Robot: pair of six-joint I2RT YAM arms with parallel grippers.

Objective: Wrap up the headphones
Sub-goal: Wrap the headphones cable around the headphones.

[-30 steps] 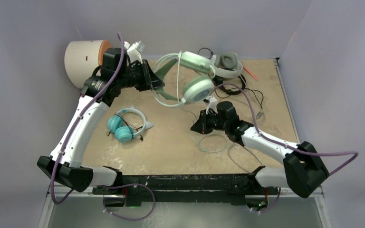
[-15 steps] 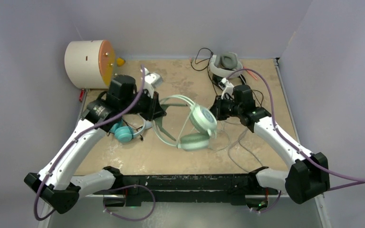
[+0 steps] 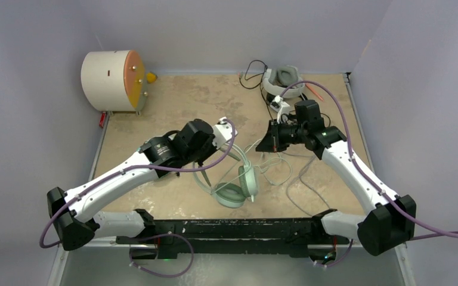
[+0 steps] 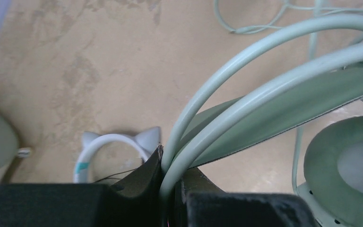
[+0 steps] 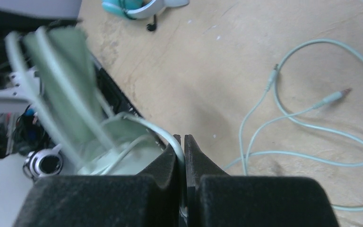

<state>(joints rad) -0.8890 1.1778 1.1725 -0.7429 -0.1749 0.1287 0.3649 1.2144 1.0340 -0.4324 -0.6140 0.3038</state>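
The mint-green headphones (image 3: 237,182) hang low over the front middle of the table. My left gripper (image 3: 206,159) (image 4: 170,163) is shut on their double headband rails (image 4: 227,109); one ear cup (image 4: 350,161) shows at the right. My right gripper (image 3: 265,142) (image 5: 181,140) is shut on their thin mint cable (image 5: 283,118), which lies in loose loops on the table. The small teal headphones (image 4: 108,144) (image 5: 139,7) lie to the left of the left gripper, hidden under the left arm from above. The white-and-grey headphones (image 3: 283,80) rest at the back right.
A cream drum with an orange face (image 3: 110,71) stands at the back left corner. Black cables (image 3: 253,65) trail beside the white-and-grey set. The mint cable's plug (image 5: 333,97) lies on the tan tabletop (image 3: 173,98). Grey walls close in three sides.
My left gripper carried the mint-green headphones from the back down to the front middle. My right gripper moved back and right with the cable, and is still moving.
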